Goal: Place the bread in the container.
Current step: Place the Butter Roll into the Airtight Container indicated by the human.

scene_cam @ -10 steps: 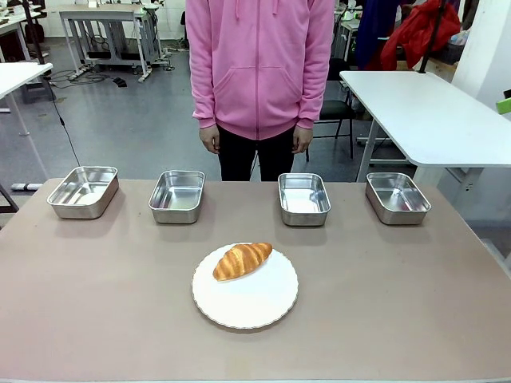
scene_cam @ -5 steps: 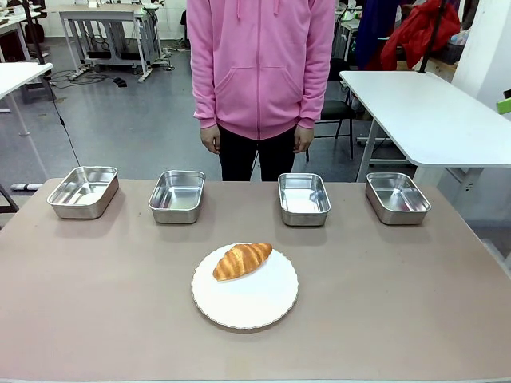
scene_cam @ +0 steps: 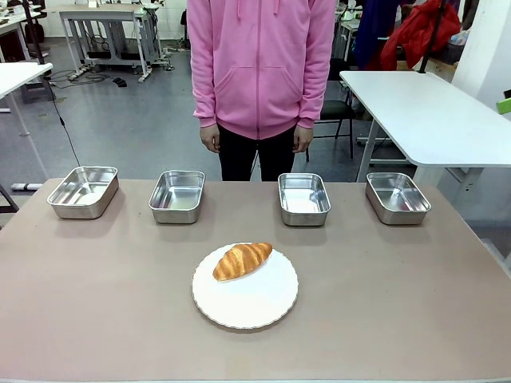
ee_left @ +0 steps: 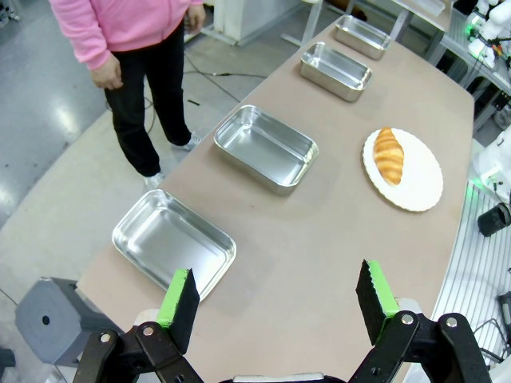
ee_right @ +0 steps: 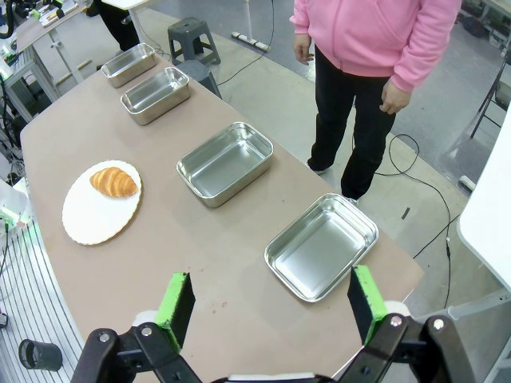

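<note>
Nothing had shifted — the bread (scene_cam: 242, 260) lay on the plate's (scene_cam: 255, 307) far side, the four containers (scene_cam: 304, 199) beyond the plate stood empty, and both our jaws hung apart, holding nothing — so we judged the pickup unstarted.

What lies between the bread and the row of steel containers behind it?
Bare tabletop, seen in the front view: past the rim of the plate under the bread, nothing stands before the containers.
</note>
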Tool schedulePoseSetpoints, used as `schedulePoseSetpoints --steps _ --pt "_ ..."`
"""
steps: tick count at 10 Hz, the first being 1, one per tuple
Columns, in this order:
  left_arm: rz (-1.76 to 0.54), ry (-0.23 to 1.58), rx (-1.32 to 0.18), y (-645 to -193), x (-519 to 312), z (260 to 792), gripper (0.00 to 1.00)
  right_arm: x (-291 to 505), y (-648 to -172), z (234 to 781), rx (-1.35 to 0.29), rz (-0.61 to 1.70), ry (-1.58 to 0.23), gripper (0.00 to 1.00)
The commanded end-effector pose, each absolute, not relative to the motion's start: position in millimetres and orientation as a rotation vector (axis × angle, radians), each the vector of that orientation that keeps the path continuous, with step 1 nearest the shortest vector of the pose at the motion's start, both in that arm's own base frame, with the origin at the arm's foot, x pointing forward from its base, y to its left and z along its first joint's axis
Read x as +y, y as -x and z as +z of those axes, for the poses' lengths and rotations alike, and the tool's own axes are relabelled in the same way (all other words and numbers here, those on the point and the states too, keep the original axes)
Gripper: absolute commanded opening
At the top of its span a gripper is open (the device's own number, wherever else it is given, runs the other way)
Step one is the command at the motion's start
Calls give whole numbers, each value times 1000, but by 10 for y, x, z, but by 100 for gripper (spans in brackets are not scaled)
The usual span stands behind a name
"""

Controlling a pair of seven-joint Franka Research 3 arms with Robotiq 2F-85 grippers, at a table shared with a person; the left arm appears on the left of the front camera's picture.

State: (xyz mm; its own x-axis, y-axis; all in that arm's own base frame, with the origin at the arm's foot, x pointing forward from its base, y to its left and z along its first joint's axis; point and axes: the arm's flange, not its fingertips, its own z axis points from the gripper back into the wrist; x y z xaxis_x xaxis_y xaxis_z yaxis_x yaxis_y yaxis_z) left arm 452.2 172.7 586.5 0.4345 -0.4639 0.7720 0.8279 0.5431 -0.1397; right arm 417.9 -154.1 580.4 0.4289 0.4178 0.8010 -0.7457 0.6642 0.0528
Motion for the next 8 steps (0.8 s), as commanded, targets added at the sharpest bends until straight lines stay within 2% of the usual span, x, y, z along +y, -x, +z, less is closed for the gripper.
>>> schedulePoseSetpoints --steps 1,8 --pt "-863 560 -752 -4522 1715 5874 100 -1517 -4186 5801 -872 763 -445 100" --pt "-863 560 -752 -4522 1715 5874 100 -1517 -4186 5801 -872 763 -445 100"
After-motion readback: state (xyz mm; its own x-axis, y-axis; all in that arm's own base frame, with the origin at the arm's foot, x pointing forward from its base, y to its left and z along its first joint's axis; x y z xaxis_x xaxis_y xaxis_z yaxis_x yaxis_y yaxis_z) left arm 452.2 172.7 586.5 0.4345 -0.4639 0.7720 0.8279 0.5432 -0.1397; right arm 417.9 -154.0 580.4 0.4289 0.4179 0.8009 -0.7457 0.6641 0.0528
